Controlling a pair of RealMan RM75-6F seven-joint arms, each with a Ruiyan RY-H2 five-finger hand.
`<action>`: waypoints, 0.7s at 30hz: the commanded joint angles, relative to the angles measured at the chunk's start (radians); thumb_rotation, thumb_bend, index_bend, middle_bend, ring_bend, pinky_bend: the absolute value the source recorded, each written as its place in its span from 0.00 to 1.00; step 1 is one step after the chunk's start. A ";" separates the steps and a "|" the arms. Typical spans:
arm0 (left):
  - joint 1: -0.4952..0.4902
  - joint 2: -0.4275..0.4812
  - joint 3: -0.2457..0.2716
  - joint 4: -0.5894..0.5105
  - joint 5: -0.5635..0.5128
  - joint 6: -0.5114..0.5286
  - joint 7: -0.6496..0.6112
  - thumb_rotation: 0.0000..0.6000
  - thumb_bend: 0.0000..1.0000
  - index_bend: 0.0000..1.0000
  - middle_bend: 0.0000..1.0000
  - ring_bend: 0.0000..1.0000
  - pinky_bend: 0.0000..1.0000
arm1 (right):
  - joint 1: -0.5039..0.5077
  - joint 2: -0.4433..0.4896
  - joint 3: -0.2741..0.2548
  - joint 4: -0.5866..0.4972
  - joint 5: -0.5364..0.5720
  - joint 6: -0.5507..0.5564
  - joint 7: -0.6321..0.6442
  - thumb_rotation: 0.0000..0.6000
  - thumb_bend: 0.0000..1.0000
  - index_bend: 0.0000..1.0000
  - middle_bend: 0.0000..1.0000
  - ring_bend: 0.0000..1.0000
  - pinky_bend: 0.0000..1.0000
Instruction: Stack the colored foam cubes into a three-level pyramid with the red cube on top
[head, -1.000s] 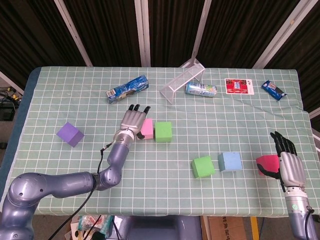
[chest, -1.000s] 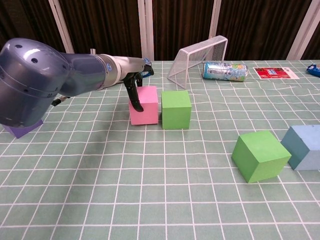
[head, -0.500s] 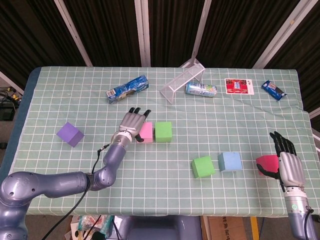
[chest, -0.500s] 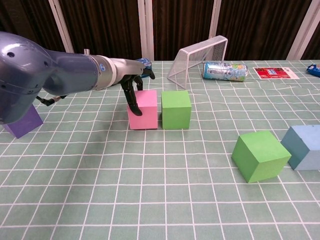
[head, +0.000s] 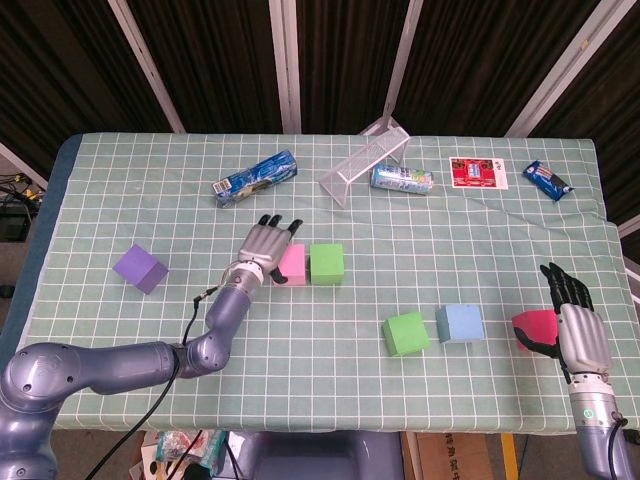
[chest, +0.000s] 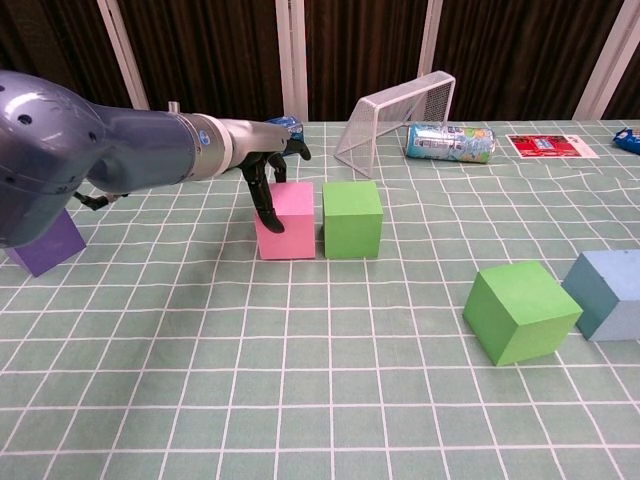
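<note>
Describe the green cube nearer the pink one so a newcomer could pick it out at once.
On the green checked tablecloth, find the left hand near the middle. It touches a pink cube; the green cube sits right beside that. The other green cube lies nearer the robot, next to a blue cube.

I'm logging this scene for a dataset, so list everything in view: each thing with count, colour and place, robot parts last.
pink cube: 1, pink, mid-table, close beside a green cube
green cubes: 2, green, one by the pink cube, one nearer the front
blue cube: 1, light blue, right of the front green cube
purple cube: 1, purple, far left
red cube: 1, red, right edge
wire goal: 1, white, back centre
can: 1, blue-green, lying by the goal
blue packet: 1, back left
red card: 1, back right
small blue packet: 1, back right
left hand: touches the pink cube
right hand: open above the red cube
</note>
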 joint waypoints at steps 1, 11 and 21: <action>-0.002 -0.001 0.002 0.003 0.002 0.001 -0.005 1.00 0.26 0.00 0.42 0.05 0.05 | 0.000 0.000 0.000 0.000 0.000 0.000 0.000 1.00 0.24 0.00 0.00 0.00 0.00; -0.010 -0.008 0.012 0.011 0.004 -0.001 -0.022 1.00 0.26 0.00 0.42 0.05 0.05 | 0.000 0.000 0.000 0.000 0.000 -0.001 0.000 1.00 0.24 0.00 0.00 0.00 0.00; -0.020 -0.021 0.019 0.023 0.004 -0.001 -0.031 1.00 0.26 0.00 0.42 0.05 0.05 | 0.000 0.001 0.000 0.000 0.000 -0.001 0.002 1.00 0.24 0.00 0.00 0.00 0.00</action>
